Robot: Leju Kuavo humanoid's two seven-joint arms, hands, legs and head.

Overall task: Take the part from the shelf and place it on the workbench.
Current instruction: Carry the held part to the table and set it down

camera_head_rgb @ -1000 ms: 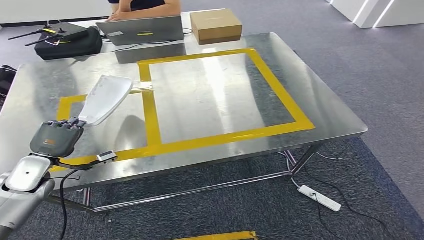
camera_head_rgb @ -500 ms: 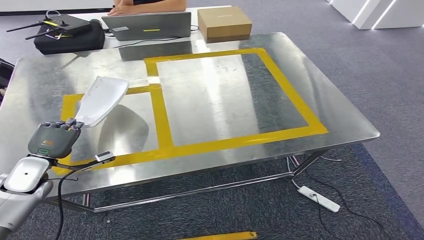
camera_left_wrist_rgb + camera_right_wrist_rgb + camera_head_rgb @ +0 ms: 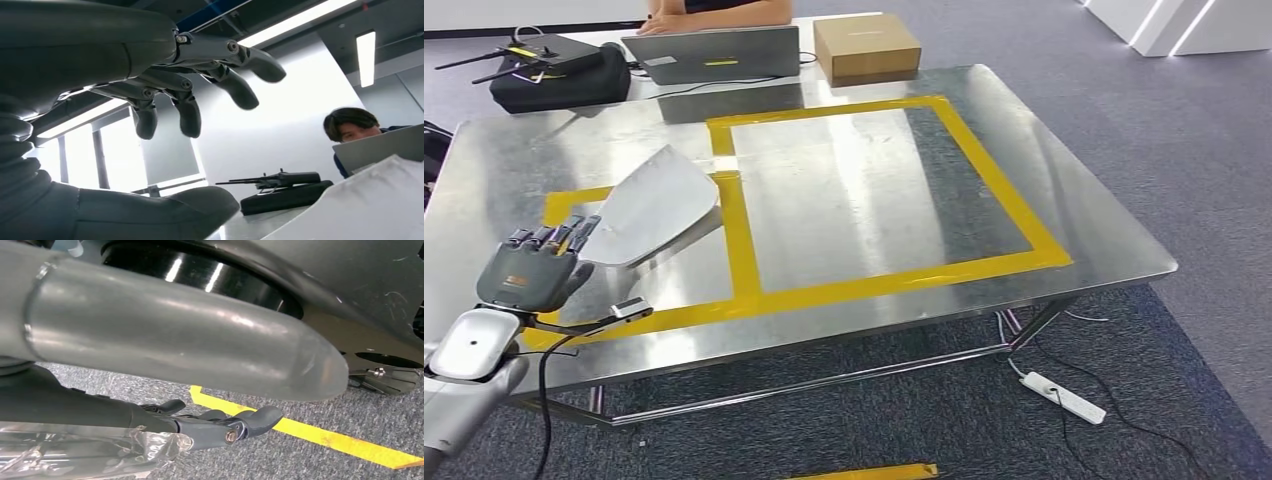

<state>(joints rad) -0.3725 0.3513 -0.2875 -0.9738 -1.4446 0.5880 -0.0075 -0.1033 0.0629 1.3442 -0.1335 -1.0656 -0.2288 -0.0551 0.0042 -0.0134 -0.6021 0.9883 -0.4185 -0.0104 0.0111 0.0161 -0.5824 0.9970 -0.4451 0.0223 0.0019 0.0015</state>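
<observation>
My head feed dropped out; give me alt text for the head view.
The left hand, fingers spread, sits just left of the white part, which lies on the steel workbench over the yellow tape outline.

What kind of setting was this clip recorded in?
Probably an office or lab used as a robot test area: a steel workbench marked with yellow tape, grey carpet floor, and a person at a laptop behind it.

Part [image 3: 652, 208] lies on the workbench [image 3: 1084, 215] near its left edge; laptop [image 3: 714, 54] and box [image 3: 865, 48] sit behind.
</observation>
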